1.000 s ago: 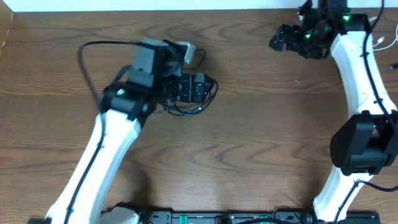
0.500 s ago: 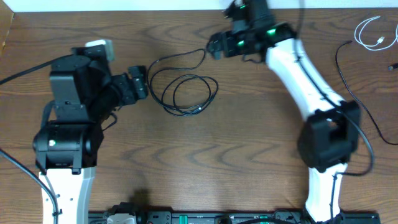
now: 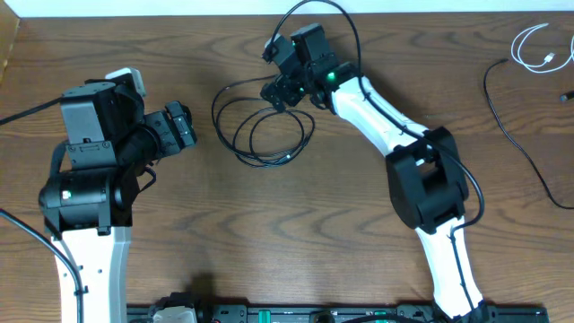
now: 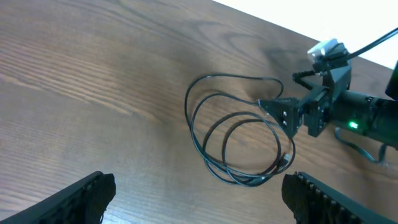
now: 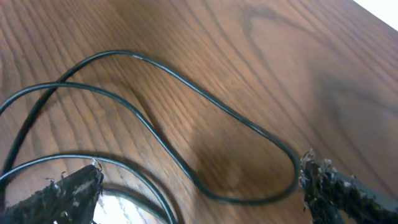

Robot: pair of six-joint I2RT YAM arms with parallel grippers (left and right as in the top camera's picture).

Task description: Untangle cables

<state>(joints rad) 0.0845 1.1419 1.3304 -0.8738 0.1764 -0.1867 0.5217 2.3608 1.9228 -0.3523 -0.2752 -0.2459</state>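
A coil of thin black cable [image 3: 260,160] lies on the wooden table [image 3: 359,224], left of centre at the back. My right gripper [image 3: 278,85] hangs over the coil's top right edge with its jaws wide apart. In the right wrist view, loops of the cable [image 5: 205,94] run between the fingers of the right gripper [image 5: 202,199], and nothing is gripped. My left gripper [image 3: 186,126] stands open just left of the coil, apart from it. The left wrist view shows the coil [image 4: 249,180] ahead of the left gripper [image 4: 199,205]. A white cable [image 3: 547,59] lies at the far right back corner.
Another thin black cable [image 3: 516,139] trails down the right side of the table. The right arm [image 3: 386,126] stretches across the back of the table from the right. The table's back edge [image 3: 179,13] is close behind the coil.
My left gripper has drawn back from the coil to the left. My right arm has swung from the back right corner over to the coil.
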